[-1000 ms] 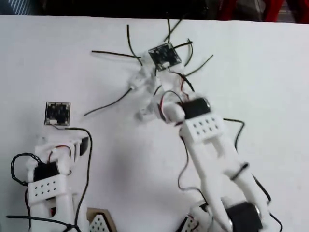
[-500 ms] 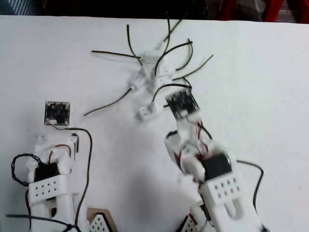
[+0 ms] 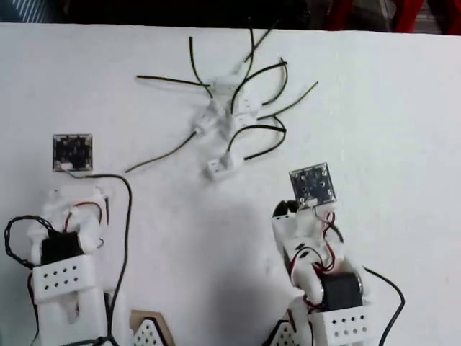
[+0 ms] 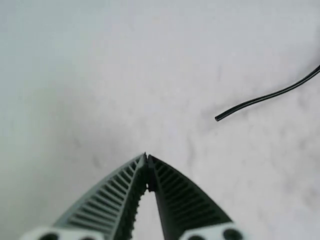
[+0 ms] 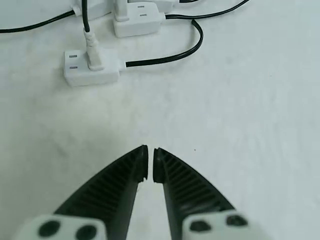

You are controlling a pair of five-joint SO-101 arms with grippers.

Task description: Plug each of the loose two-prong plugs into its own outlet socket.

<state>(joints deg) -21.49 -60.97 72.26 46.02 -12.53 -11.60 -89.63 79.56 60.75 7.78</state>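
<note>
While close up, plug (image 5: 93,54) inside socket (image 5: 77,75)

Loads of bare worktop (image 3: 180,231) between the two arms and out in front of the right gripper (image 5: 150,155). Only real clutter is the tangle of cords and outlet blocks (image 3: 216,112) further back. One stray cord end (image 4: 250,103) lies near the left gripper (image 4: 146,160), not touching it.

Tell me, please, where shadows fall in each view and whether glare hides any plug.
High view: a faint soft shadow lies on the table, on the arms' side of the plugs and sockets; no glare covers them. Left wrist view: the table shades darker to one side of the left gripper. Right wrist view: even light, thin shadows beside the outlet socket and its cord.
</note>
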